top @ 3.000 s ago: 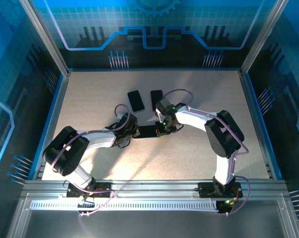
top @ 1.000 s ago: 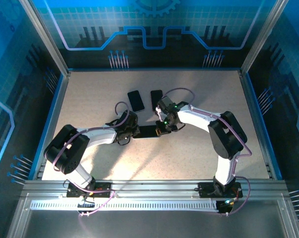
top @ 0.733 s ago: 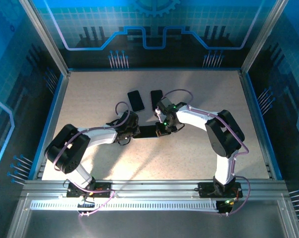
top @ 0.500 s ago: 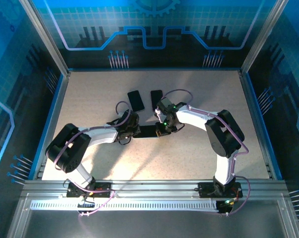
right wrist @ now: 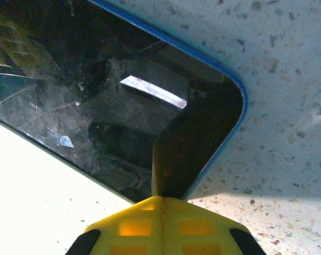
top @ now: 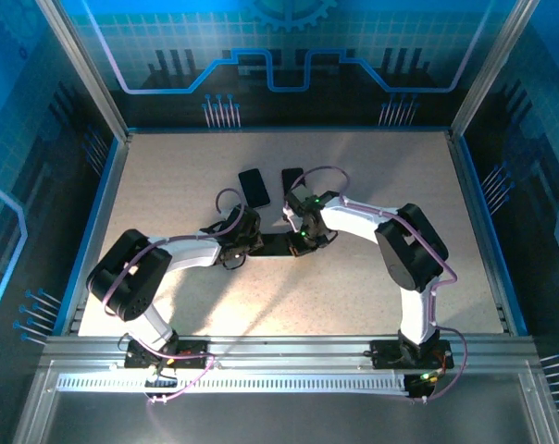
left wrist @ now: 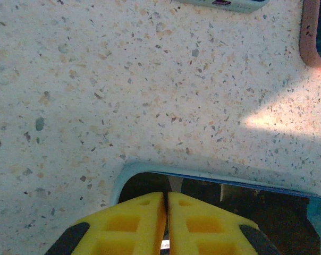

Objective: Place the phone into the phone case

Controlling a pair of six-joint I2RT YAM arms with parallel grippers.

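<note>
Nearly shut, the left pincer (left wrist: pixel 166 199) and right pincer (right wrist: pixel 161 199) meet opposite ends of the phone (top: pixel 275 245), lying between them in its blue-edged case (right wrist: pixel 241 101) on the tabletop (top: pixel 168 185).

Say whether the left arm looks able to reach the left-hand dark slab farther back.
Probably yes: only bare table lies between the slightly open left gripper and that slab, which lies close by.
</note>
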